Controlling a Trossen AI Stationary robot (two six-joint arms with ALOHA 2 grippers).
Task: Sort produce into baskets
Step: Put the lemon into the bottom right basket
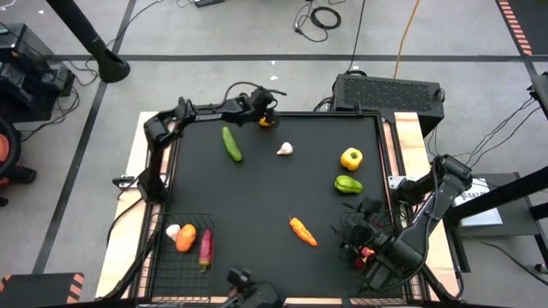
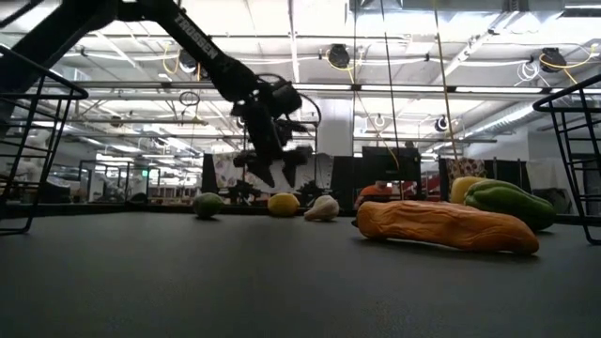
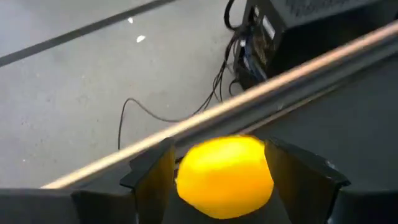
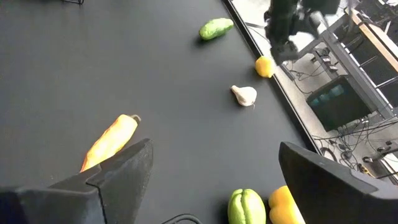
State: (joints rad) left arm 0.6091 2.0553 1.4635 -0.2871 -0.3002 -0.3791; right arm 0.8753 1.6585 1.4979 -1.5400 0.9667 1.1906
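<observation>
Black table, seen from above. Front-left basket holds a plump orange veg, garlic & a reddish veg. Front-right basket sits under the right arm; right gripper hangs over it w/ fingers spread wide, empty. Left gripper at the far edge, fingers open above a lemon, not touching it yet. Loose on the table: cucumber, garlic, yellow pepper, green pepper, long orange pepper.
</observation>
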